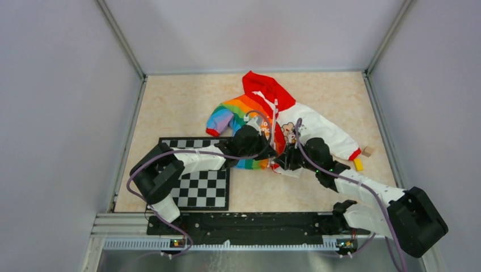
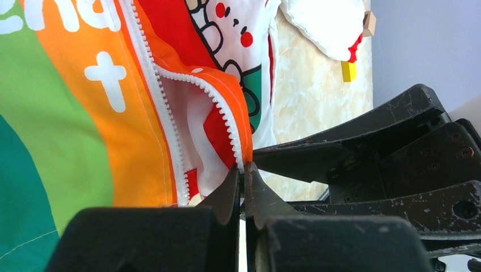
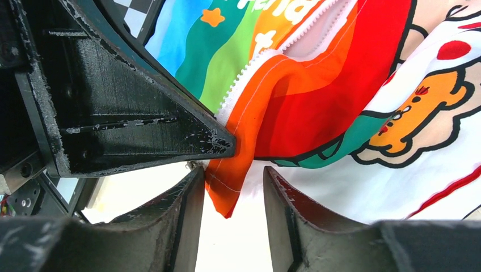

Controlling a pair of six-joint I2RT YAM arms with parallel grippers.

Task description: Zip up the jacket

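my left gripper [image 2: 244,170] is clenched, and the bottom corner of the orange flap [image 3: 272,102] runs right into its tips, so i judge that it is pinching this hem. my right gripper [image 3: 232,177] stands released, and the loose point of the same flap hangs between its two fingers without being squeezed (on one side it may brush a finger, i cannot be sure).

to do this step well, i think the right jaws should close only when they are around the bottom end of the zipper [image 2: 148,73], not around plain cloth. the two rows of white teeth are apart here and one of them curls, so the hem must be kept tight and flat. i cannot find the slider in any view, so i would look for it first.

the jacket [image 1: 317,129] lies open in the middle of the table [image 1: 181,113]. its red hood points to 12 o'clock, the rainbow half is at 10 o'clock and the white half at 2 o'clock.

the surface is pale and marbled. a checkerboard mat [image 1: 204,190] lies at 8 o'clock from the jacket, and a yellow block [image 1: 358,164] and a wooden block [image 1: 367,151] sit at 4 o'clock, just beside the red cuff. plain grey walls [image 1: 249,28] close the room on three sides.
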